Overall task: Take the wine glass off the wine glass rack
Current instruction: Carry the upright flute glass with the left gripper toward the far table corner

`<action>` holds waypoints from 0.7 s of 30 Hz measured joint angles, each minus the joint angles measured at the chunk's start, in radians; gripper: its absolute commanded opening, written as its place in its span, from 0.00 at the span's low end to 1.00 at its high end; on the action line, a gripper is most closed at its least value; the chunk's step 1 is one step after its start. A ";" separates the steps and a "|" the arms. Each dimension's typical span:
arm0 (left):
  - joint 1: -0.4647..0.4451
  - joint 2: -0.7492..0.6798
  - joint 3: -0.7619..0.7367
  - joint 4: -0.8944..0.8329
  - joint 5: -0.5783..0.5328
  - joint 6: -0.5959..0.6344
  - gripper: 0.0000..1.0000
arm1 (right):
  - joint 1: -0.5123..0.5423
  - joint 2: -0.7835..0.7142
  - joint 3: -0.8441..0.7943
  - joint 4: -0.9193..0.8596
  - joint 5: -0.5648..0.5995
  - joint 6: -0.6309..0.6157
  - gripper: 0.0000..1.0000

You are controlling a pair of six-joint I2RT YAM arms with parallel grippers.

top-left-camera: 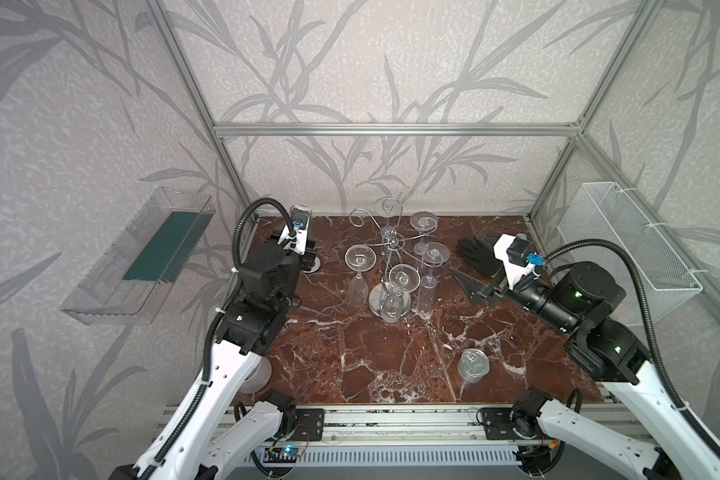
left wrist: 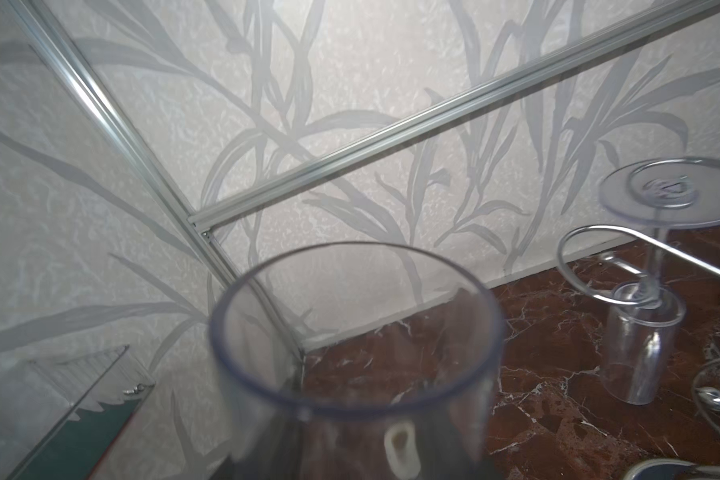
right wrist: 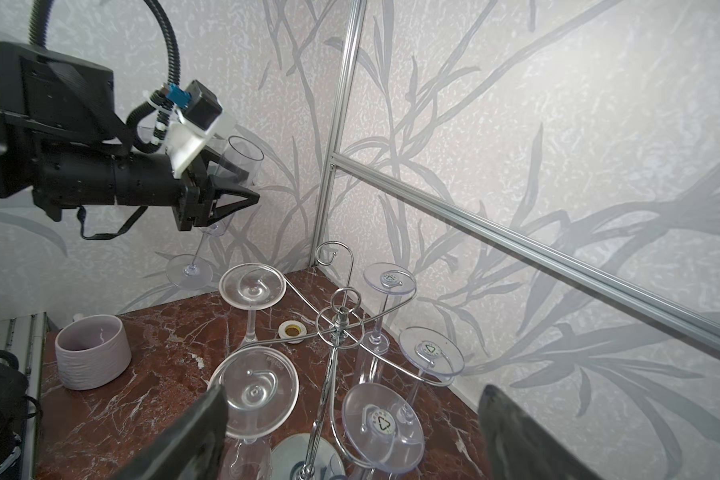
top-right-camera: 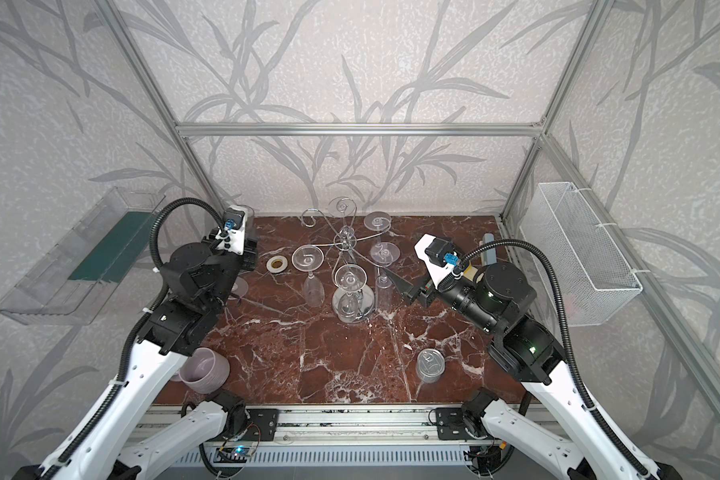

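The wine glass rack point(top-left-camera: 388, 245), a chrome wire stand on a round mirrored base point(top-left-camera: 376, 306), stands mid-table at the back. Several clear glasses hang upside down from its curled arms, and one curl point(top-left-camera: 357, 217) is bare. My left gripper point(right wrist: 248, 185) is shut on the bowl of a wine glass point(right wrist: 242, 160), holding it in the air to the left of the rack and apart from it, with its stem and foot point(right wrist: 189, 272) slanting down. In the left wrist view its rim point(left wrist: 262, 395) fills the foreground. My right gripper point(right wrist: 350, 432) stands open and empty just right of the rack.
A tape roll point(top-right-camera: 277, 264) lies left of the rack and a lilac ribbed cup point(top-right-camera: 204, 370) at the front left. A tin can point(top-left-camera: 473, 365) stands at the front right, a black glove point(top-left-camera: 476, 251) behind my right gripper. A clear shelf point(top-left-camera: 138, 257) and wire basket point(top-left-camera: 636, 249) hang on the side walls.
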State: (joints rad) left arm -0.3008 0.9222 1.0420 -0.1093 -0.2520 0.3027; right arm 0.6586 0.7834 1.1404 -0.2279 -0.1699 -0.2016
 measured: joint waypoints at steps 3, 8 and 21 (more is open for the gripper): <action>0.087 0.042 -0.084 0.116 0.077 -0.065 0.39 | 0.000 -0.021 -0.007 -0.014 0.025 0.000 0.92; 0.134 0.165 -0.208 0.357 0.159 -0.154 0.39 | 0.000 -0.075 -0.072 -0.018 0.089 0.018 0.92; 0.144 0.657 -0.176 0.878 0.246 -0.235 0.39 | -0.005 -0.171 -0.240 -0.010 0.380 0.045 0.95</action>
State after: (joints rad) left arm -0.1566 1.5791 0.8658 0.7685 -0.0055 0.0681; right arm 0.6537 0.6125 0.9009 -0.2375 0.2104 -0.1566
